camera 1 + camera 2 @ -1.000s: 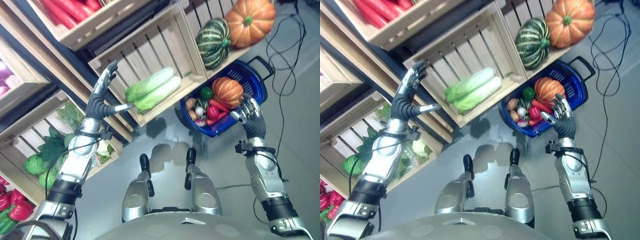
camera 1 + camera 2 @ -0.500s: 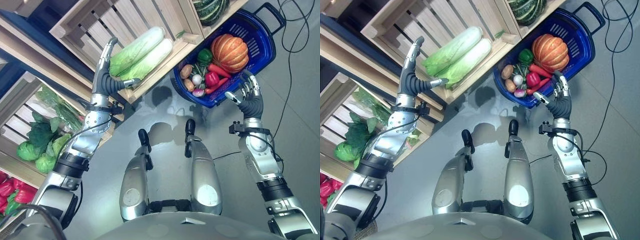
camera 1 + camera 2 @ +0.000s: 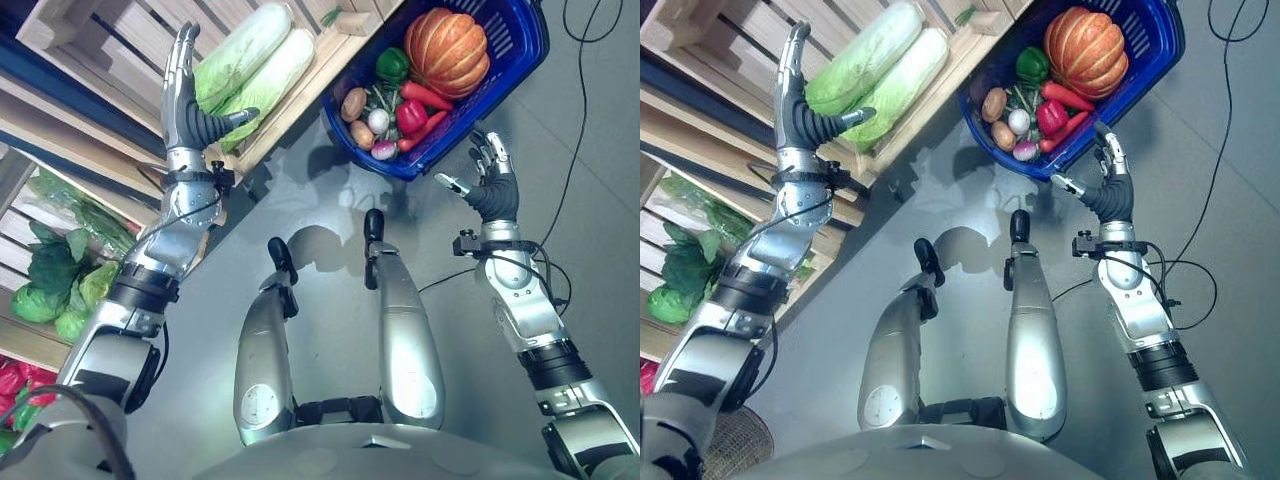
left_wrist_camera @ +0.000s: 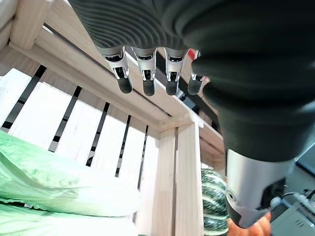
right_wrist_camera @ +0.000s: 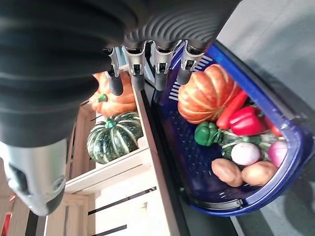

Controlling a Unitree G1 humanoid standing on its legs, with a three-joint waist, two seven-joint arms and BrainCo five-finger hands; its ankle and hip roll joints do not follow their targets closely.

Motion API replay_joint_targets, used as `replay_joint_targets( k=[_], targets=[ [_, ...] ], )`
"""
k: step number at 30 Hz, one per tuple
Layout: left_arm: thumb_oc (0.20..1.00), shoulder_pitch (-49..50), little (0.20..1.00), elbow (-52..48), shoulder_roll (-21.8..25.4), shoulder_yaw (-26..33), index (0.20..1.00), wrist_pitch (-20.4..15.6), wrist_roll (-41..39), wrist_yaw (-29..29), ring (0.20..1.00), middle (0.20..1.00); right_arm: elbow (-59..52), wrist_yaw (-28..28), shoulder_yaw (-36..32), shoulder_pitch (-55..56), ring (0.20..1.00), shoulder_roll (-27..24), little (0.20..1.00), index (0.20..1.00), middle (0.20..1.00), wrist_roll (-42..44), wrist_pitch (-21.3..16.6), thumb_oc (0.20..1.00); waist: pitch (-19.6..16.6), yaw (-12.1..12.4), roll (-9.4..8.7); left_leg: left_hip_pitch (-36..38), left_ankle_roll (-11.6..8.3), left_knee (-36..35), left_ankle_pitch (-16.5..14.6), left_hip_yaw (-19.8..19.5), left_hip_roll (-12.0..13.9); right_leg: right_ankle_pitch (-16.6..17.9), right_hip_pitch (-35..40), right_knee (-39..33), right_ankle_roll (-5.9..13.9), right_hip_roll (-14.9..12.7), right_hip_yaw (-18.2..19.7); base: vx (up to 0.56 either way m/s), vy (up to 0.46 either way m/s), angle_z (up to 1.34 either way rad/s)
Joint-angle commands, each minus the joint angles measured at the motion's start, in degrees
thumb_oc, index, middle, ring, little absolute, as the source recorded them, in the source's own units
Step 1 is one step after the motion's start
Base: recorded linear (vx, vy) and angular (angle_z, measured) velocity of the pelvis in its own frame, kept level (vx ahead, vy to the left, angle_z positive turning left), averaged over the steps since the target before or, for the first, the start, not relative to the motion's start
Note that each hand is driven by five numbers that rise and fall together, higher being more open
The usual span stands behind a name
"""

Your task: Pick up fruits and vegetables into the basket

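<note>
While the left hand is reaching, fingers released, beside the cabbages; the right hand is hovering, fingers released, near the basket.

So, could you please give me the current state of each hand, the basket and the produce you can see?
left hand: open, fingers straight, raised beside the cabbages, holding nothing
right hand: open, empty, just short of the basket
blue basket: on the floor, loaded with produce
orange pumpkin: lying in the basket
red pepper: in the basket
napa cabbages: lying in their wooden crate
</note>
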Motion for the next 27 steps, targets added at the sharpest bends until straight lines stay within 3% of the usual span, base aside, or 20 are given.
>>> replay_joint_targets(
  k=[1,12,13,17,27],
  targets=[
    [1.0,-3.6,1.0,1.9,3.3,0.2,1.0,-0.5,-2.1,3.9,1.0,1.0,-5.4,0.3,0.8,0.0,1.0,-1.6,1.0,1.0,1.0,-2.7,0.0,1.0,-1.4,-1.9,0.19,-4.0,1.21,1.6,-0.8,1.3,0.3,-5.1,-0.7,3.7,2.76,1.6,-0.8,0.03,0.106,-0.04],
    [1.0,-10.1,1.0,10.4,2.9,0.9,1.0,0.1,-7.9,8.4,1.0,1.0,-5.9,0.1,2.2,-0.9,1.0,-2.9,1.0,1.0,1.0,-4.5,3.2,1.0,-1.4,-3.3,-0.11,-8.8,1.24,2.8,-1.1,0.8,-0.5,-4.9,-5.7,4.4,2.14,2.9,0.7,0.04,0.055,-0.1],
    [1.0,-10.8,1.0,11.5,3.1,0.7,1.0,0.3,-7.9,9.2,1.0,1.0,-6.0,0.2,2.4,-0.9,1.0,-3.1,1.0,1.0,1.0,-4.2,3.7,1.0,-1.4,-3.5,-0.26,-8.8,0.85,3.6,-2.9,0.0,-0.8,-6.5,-5.6,5.1,2.51,3.0,1.4,0.11,0.055,-0.03],
    [1.0,-12.5,1.0,14.0,3.5,0.6,1.0,0.9,-10.4,10.3,1.0,1.0,-6.1,1.0,2.6,-0.8,1.0,-3.5,1.0,1.0,1.0,-3.7,4.4,1.0,-1.4,-3.8,-0.48,-10.5,1.01,4.4,-3.1,-0.3,-1.0,-6.3,-7.2,5.2,2.44,3.2,1.9,0.05,0.054,-0.06],
    [1.0,-16.4,1.0,23.6,4.7,0.7,1.0,5.5,-16.8,11.7,1.0,1.0,-5.6,2.3,3.4,-1.1,1.0,-3.9,1.0,1.0,1.0,-2.0,6.1,1.0,-1.4,-4.8,-0.77,-14.1,0.97,6.3,-4.1,-0.4,-1.3,-5.8,-10.8,5.6,2.58,3.3,3.2,0.03,0.057,-0.03]
  ],
)
